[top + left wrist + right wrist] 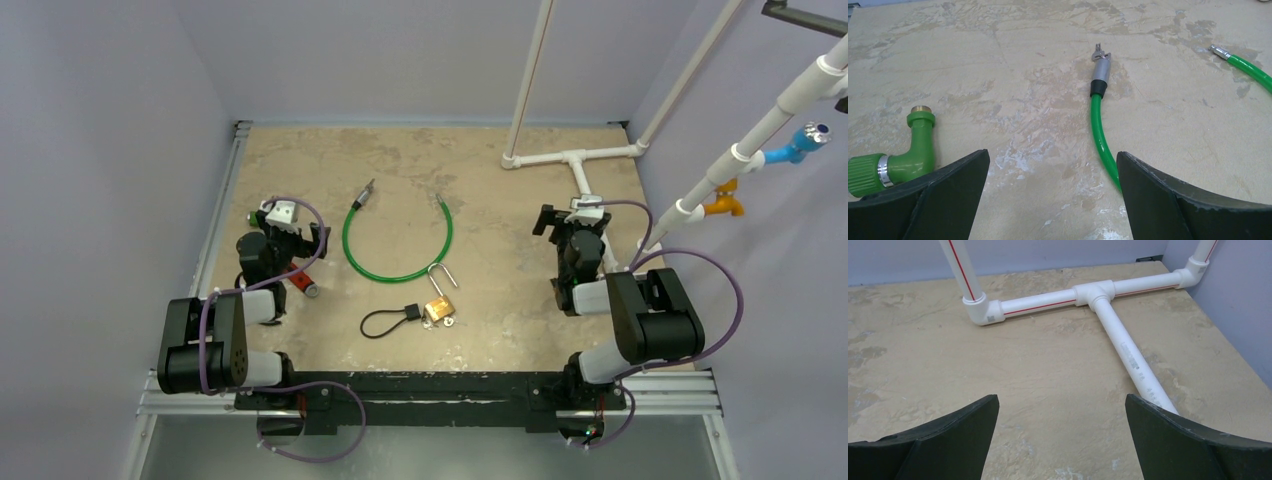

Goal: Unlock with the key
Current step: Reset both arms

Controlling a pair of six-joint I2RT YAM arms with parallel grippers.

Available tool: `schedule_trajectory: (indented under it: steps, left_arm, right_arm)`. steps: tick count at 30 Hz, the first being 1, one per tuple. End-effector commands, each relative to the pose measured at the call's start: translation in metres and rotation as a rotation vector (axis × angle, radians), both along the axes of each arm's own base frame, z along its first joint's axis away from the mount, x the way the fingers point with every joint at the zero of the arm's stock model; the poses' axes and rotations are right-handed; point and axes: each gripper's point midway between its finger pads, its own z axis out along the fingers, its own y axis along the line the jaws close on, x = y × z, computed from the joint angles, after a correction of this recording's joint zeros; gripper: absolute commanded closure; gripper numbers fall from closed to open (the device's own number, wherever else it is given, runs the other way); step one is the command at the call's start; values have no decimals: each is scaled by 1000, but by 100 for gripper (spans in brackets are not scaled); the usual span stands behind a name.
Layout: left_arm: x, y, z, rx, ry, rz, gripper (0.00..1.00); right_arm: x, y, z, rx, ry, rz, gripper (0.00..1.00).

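Note:
A brass padlock (440, 309) with a silver shackle (442, 277) lies on the table near the front middle, seen only in the top view. Small silver keys (451, 321) lie at both corners of its front end, and a black cord loop (383, 323) trails off to its left. My left gripper (281, 214) is open and empty at the left, well away from the padlock; in the left wrist view (1053, 160) bare table lies between its fingers. My right gripper (574, 212) is open and empty at the right, also over bare table in the right wrist view (1062, 402).
A green cable (397, 243) curves in a loop behind the padlock; its metal end (1100, 64) lies ahead of my left gripper. A green elbow fitting (913, 150) sits by the left finger. A red-tipped object (303, 286) lies by the left arm. White pipes (1098, 295) run ahead of my right gripper.

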Motion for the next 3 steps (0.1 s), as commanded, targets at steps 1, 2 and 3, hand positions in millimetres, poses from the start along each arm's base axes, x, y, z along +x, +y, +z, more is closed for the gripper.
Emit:
schedule_trajectory:
  steps: [1, 2, 3]
  left_arm:
    - [10, -1, 21, 22, -75, -12, 0]
    - [11, -1, 21, 28, -75, -6, 0]
    - [10, -2, 20, 29, -72, -5, 0]
  right_arm:
    - [3, 1, 13, 10, -48, 7, 1]
    - [3, 1, 13, 10, -48, 6, 1]
    - [3, 1, 13, 11, -48, 7, 1]
